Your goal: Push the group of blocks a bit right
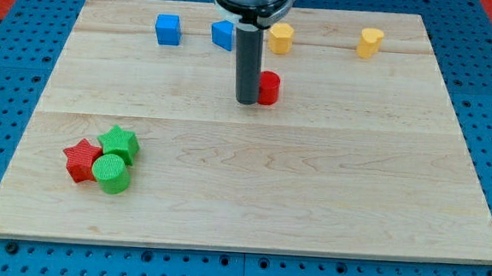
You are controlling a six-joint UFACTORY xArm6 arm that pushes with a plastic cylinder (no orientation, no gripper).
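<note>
A robot arm shows only in part at the view's top: a wide, rounded grey collar with a thin dark band across it. From it hangs a straight, smooth, dark grey cylindrical rod of even thickness, without markings, screws or cables visible, ending in my tip (247,101), flat and blunt.

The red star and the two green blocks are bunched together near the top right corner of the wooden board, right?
Not quite. The camera view shows the red star block, the green star block and the green round block bunched together near the bottom left corner of the wooden board, not the top right.
</note>
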